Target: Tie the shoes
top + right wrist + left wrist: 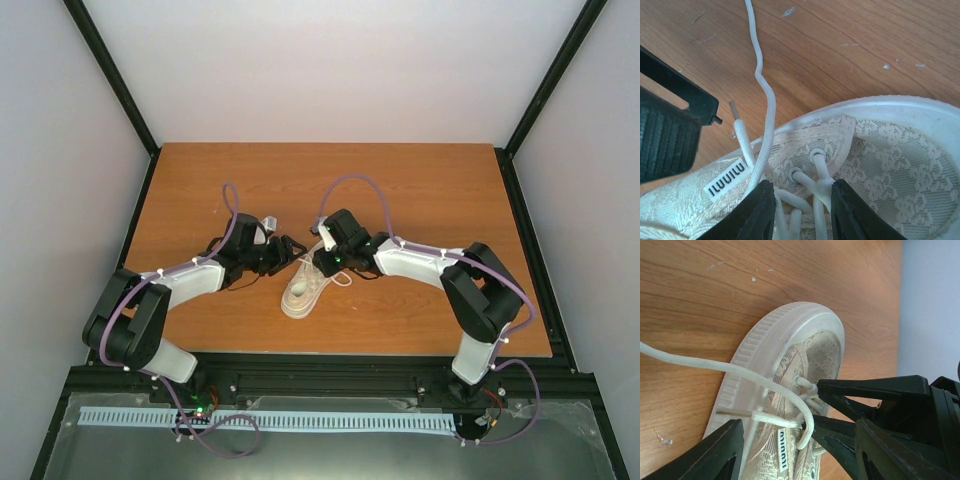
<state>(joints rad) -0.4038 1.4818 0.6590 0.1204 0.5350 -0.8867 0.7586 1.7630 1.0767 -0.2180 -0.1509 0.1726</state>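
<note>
The shoe (300, 292), a cream lace-textured sneaker, lies on the wooden table (400, 190) between both arms, its toe towards the back. In the left wrist view my left gripper (799, 426) stands open, wide across the shoe (790, 340) at the tongue. One loose lace (715, 367) trails off to the left over the sole. My right gripper (802, 187) is open but narrow, its fingers either side of the crossed laces (815, 182) at the front eyelets and touching them. A free lace end (765, 100) runs away over the wood. In the top view both grippers, left (290, 255) and right (318, 262), meet over the shoe.
In the left wrist view the right arm's black fingers (855, 390) cross the shoe from the right. A black finger (665, 135) of the left gripper stands at the left of the right wrist view. Black frame rails (530, 250) border the table.
</note>
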